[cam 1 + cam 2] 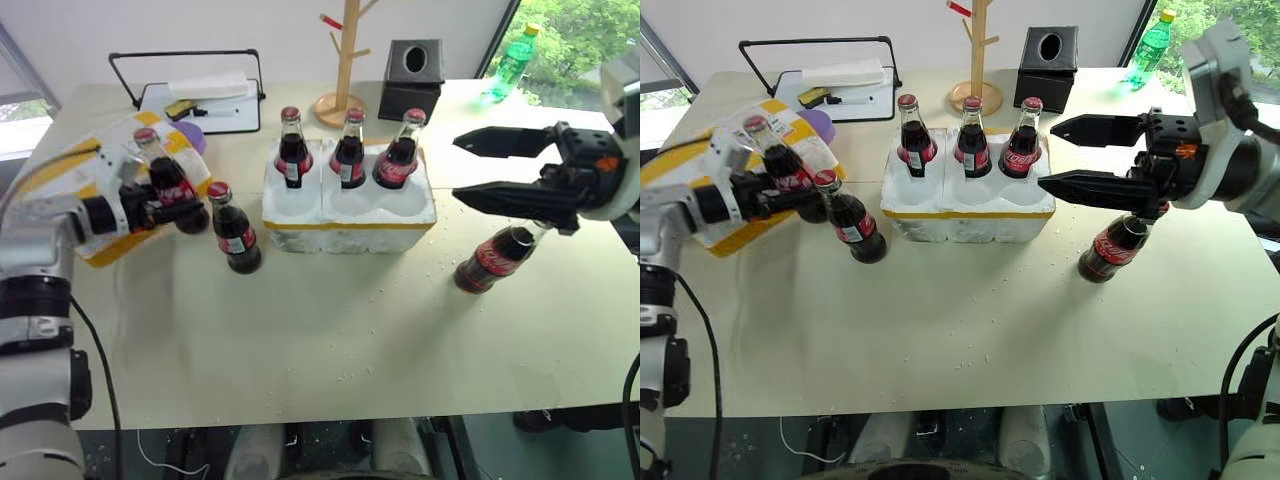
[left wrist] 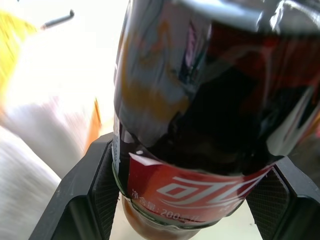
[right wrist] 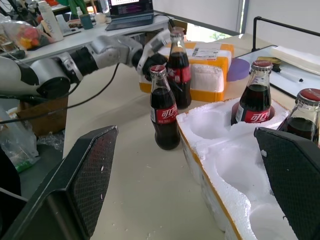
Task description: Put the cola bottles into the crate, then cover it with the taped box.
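The left gripper is grasping one cola bottle low on its body, its fingers pressing on both sides of the glass near the red label; the bottle is tilting slightly and hanging above the counter in front of the taped box, which is lying at the left side of the counter. Just beside the held bottle, a second cola bottle is standing upright on the counter, between the taped box and the crate. The crate is resting at the middle of the counter with three cola bottles standing in its back row of wells, while the front wells are showing bare foam. The right gripper is hovering to the right of the crate with its fingers spread wide and holding nothing. Below it, a sixth cola bottle is standing upright on the counter, apart from the crate
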You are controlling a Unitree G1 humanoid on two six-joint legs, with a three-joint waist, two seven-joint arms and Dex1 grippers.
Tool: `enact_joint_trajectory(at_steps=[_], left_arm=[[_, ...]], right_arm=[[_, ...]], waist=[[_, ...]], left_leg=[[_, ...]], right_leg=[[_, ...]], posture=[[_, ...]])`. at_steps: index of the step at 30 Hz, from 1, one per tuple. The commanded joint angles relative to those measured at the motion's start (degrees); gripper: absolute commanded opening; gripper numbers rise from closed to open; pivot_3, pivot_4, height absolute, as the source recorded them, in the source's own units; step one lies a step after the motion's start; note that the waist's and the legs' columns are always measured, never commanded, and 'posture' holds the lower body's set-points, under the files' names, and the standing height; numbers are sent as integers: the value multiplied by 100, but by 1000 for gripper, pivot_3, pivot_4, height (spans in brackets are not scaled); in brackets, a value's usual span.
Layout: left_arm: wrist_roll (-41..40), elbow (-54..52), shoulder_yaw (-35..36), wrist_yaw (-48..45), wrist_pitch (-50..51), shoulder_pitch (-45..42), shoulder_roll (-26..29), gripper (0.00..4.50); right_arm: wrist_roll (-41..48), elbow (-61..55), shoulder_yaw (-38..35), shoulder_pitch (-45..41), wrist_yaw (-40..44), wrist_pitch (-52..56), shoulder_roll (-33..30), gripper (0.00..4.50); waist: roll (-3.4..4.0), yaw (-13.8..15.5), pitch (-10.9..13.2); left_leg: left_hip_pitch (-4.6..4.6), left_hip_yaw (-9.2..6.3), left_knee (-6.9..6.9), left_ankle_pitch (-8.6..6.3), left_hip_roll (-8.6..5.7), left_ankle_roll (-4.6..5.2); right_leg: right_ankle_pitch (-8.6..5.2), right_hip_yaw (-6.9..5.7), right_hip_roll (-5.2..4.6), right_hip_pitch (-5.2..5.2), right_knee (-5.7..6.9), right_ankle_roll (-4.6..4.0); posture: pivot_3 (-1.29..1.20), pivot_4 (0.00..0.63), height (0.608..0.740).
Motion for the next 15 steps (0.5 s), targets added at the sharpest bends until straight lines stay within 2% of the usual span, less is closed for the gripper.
enact_joint_trajectory(at_steps=[1, 7, 10, 15], left_arm=[[-293, -383, -67, -877, 449, -911, 493, 2818], [-669, -678, -280, -1643, 1562, -2037, 633, 2818], [-960, -1081, -342, -1618, 2247, -2663, 454, 2818], [-1325, -1827, -386, -1141, 3117, -3127, 56, 2818]], right_arm=[[53, -175, -198, 105, -40, -184, 7, 4500], [76, -279, -249, 350, -125, -285, 38, 4500], [96, -292, -283, 424, -192, -305, 49, 4500], [139, -341, -326, 511, -285, -323, 72, 4500]], waist=[[-10, 10, 1], [-12, 2, 3], [-21, -3, 9], [-21, 1, 9]], left_leg=[[-4, -2, 0, 0, 0, 0], [-10, -1, 4, -1, -2, 4], [-11, -6, 6, 1, 1, 3], [-11, -7, 7, 2, 1, 4]], right_leg=[[1, -2, 3, 0, 0, 1], [1, 0, 5, -1, -1, 4], [-1, -1, 10, -1, 1, 6], [-2, 3, 10, -1, 3, 9]], posture=[[0, 150, 740], [0, 150, 740], [0, 150, 740], [0, 150, 740]])
